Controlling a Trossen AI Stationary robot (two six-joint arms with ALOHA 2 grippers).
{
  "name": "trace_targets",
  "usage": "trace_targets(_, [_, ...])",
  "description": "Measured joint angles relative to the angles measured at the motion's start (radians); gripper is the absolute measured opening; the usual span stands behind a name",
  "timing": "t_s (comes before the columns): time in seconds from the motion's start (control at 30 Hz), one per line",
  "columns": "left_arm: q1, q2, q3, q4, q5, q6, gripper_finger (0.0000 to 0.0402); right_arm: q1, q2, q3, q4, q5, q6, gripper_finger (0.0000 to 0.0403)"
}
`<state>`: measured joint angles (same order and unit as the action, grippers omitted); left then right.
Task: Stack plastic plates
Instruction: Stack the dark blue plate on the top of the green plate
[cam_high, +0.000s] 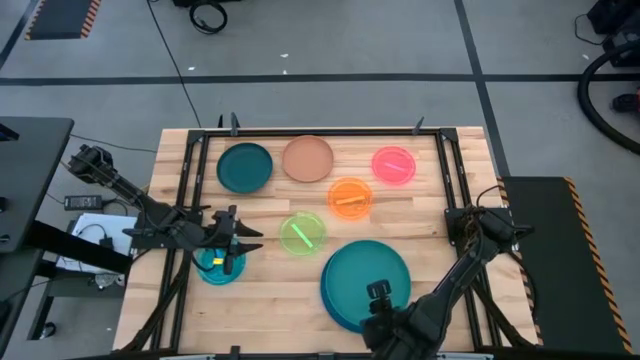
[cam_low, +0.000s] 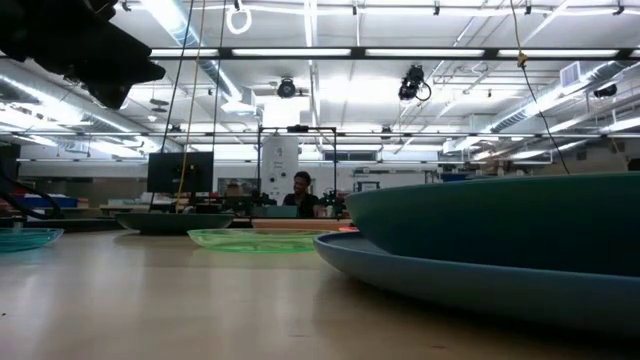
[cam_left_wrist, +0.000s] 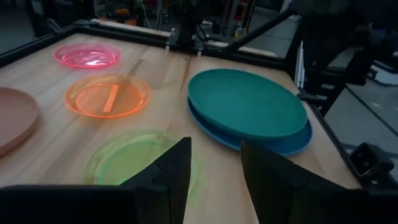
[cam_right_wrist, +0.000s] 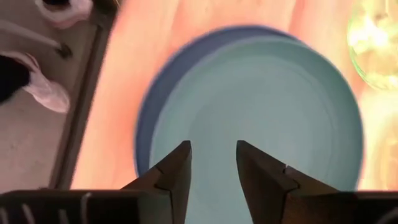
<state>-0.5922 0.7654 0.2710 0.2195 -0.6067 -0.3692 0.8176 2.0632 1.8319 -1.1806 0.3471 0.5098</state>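
Six loose plates and one stack lie flat on the wooden table. The large teal plate (cam_high: 368, 272) sits on the blue plate (cam_high: 334, 306), whose rim shows along one side (cam_right_wrist: 144, 118). The lime-green plate (cam_high: 302, 234), orange plate (cam_high: 350, 197), pink plate (cam_high: 394, 165), tan-brown plate (cam_high: 307, 159) and dark teal plate (cam_high: 245, 167) are spread toward the far side. My left gripper (cam_high: 240, 240) is open over the cyan plate (cam_high: 218, 265), pointing at the lime-green plate (cam_left_wrist: 134, 158). My right gripper (cam_right_wrist: 213, 177) hangs open above the teal plate's near part.
A black metal frame (cam_high: 320, 131) runs along the table's far edge and down both sides. Bare wood lies between the cyan plate and the teal stack (cam_high: 275, 290). In the low view, a person (cam_low: 302, 190) sits far off in the room behind the table.
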Motion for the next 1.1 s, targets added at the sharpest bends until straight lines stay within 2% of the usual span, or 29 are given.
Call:
trace_targets(0.2, [0.000,0.000,0.000,0.000,0.000,-0.011,0.0146,-0.038,0.002,-0.104,0.101,-0.033,-0.028,0.0122])
trace_targets(0.37, [0.001,0.000,0.000,-0.017,-0.043,-0.008,0.0146,-0.079,0.000,-0.165,0.123,-0.035,-0.086,0.0119])
trace_targets(0.43, [0.010,0.000,0.000,-0.015,-0.050,-0.008,0.0146,-0.103,-0.016,-0.207,0.182,-0.050,-0.130,0.0119])
trace_targets(0.6, [0.059,0.000,0.000,-0.014,-0.052,0.046,0.0146,-0.181,-0.112,-0.354,0.386,-0.099,-0.254,0.0119])
trace_targets(0.83, [0.142,0.000,0.000,-0.007,-0.053,0.225,0.0146,-0.307,-0.291,-0.534,0.566,-0.084,-0.368,0.0119])
trace_targets(0.97, [0.188,0.000,0.000,-0.007,-0.052,0.229,0.0146,-0.368,-0.367,-0.614,0.651,-0.063,-0.335,0.0119])
trace_targets(1.1, [0.266,0.000,0.000,-0.014,-0.051,0.180,0.0146,-0.408,-0.407,-0.685,0.646,-0.014,-0.275,0.0119])
